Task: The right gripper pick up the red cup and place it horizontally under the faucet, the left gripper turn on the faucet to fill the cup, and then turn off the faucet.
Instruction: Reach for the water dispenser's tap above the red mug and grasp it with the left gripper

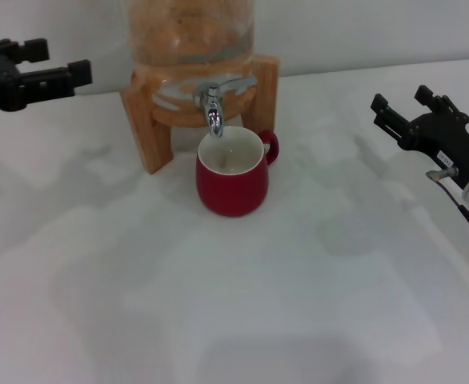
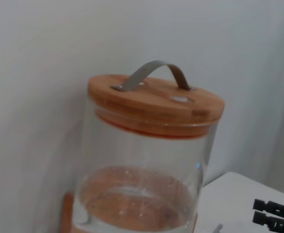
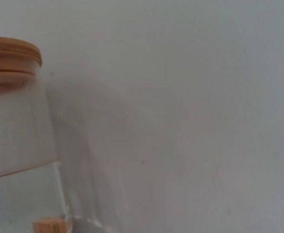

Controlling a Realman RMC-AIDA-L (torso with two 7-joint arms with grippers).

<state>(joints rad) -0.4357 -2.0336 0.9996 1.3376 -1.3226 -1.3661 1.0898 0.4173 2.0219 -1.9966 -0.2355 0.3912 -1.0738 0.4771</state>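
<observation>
Under the faucet (image 1: 213, 108), upright red cup (image 1: 231, 178), well apart from both gaping, empty pincers, left pincer (image 1: 57, 66), right pincer (image 1: 402, 99)

The red cup (image 1: 231, 185) looks like glazed ceramic, glossy red outside and smooth white inside. Just above it, the faucet (image 1: 213, 110) is shiny chrome metal with bright reflections. The jar (image 2: 141, 183) behind the faucet is clear, smooth glass, resting in a stand (image 1: 148, 120) of pale, matt wood. The lid (image 2: 156, 103) is the same plain wood, and its arched handle (image 2: 154, 73) looks like dull grey metal. The table (image 1: 234, 304) under the cup is white and matt. Both the left gripper (image 1: 60, 67) and the right gripper (image 1: 402, 108) are matt black, plastic-looking.
</observation>
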